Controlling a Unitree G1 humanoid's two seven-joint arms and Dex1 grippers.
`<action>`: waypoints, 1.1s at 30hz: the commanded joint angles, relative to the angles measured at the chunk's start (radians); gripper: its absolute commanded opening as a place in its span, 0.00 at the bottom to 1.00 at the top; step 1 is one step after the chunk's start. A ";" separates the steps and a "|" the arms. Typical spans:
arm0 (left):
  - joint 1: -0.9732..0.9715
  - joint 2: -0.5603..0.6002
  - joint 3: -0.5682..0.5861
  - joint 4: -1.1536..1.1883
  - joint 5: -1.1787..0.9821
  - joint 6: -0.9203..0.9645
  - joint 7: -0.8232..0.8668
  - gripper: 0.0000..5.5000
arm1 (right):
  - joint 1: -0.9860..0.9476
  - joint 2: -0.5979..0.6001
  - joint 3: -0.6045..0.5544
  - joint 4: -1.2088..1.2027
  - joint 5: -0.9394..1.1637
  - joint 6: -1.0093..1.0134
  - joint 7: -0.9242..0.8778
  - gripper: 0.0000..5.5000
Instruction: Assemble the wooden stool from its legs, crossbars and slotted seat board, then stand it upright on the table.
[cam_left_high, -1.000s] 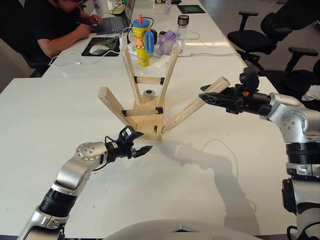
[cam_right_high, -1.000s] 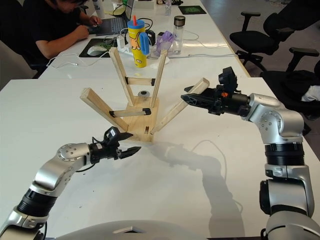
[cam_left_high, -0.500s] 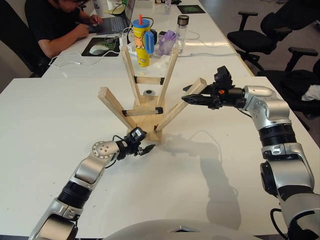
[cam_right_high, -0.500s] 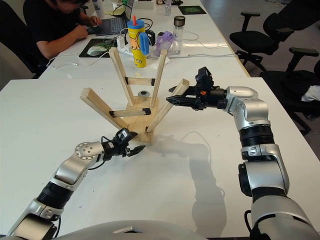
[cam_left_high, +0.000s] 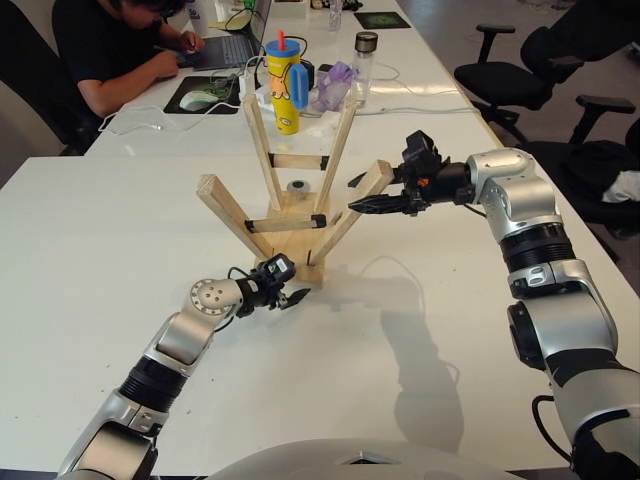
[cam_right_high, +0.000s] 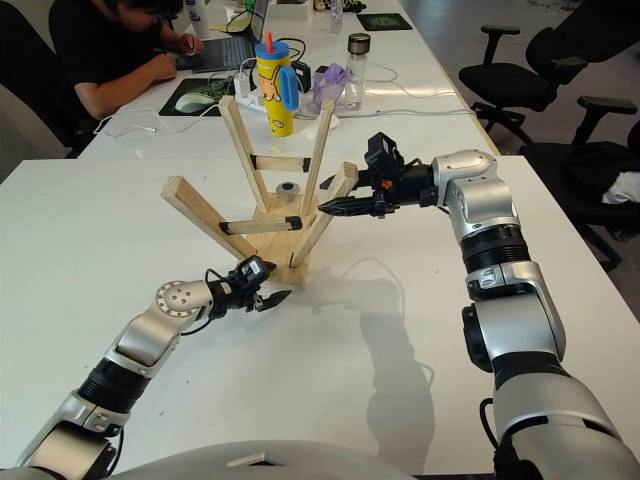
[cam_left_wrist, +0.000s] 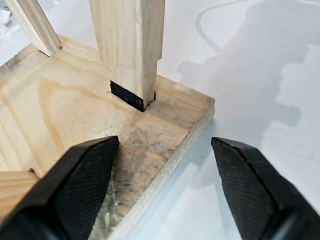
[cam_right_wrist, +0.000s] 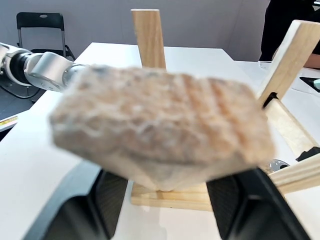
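Observation:
The wooden stool lies upside down, its seat board (cam_left_high: 302, 262) flat on the white table and its legs pointing up and outward. One crossbar joins the far leg pair; the near one's right end is still free. My right gripper (cam_left_high: 362, 204) is shut on the top end of the right leg (cam_left_high: 352, 208), which leans toward it; that leg end (cam_right_wrist: 160, 125) sits between the fingers (cam_right_wrist: 112, 197). My left gripper (cam_left_high: 289, 297) is open at the board's near corner. Its fingers (cam_left_wrist: 85, 170) stand wide apart around the board's edge (cam_left_wrist: 165, 165), just below a leg socket (cam_left_wrist: 131, 95).
Behind the stool stand a yellow cup (cam_left_high: 285, 85), a bottle (cam_left_high: 366, 55) and a purple item on the far table, where a person works at a laptop. A small round metal part (cam_left_high: 296, 185) lies behind the seat board. Office chairs (cam_left_high: 520, 70) stand at right.
My right gripper has swung left with the right leg, bringing that leg steeper and nearer the others. My left gripper has moved right to the seat board's near corner.

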 joint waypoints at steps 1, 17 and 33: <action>0.070 -0.003 -0.048 0.072 0.036 0.069 -0.008 0.62 | -0.002 0.046 0.068 0.019 -0.093 -0.015 -0.023 0.37; 0.087 -0.029 -0.070 0.103 0.061 0.063 -0.032 0.62 | -0.102 0.138 0.124 0.165 -0.168 -0.087 0.013 0.37; 0.048 -0.052 -0.073 0.128 0.051 0.068 -0.052 0.62 | -0.029 0.237 0.187 0.145 -0.240 -0.006 -0.149 0.37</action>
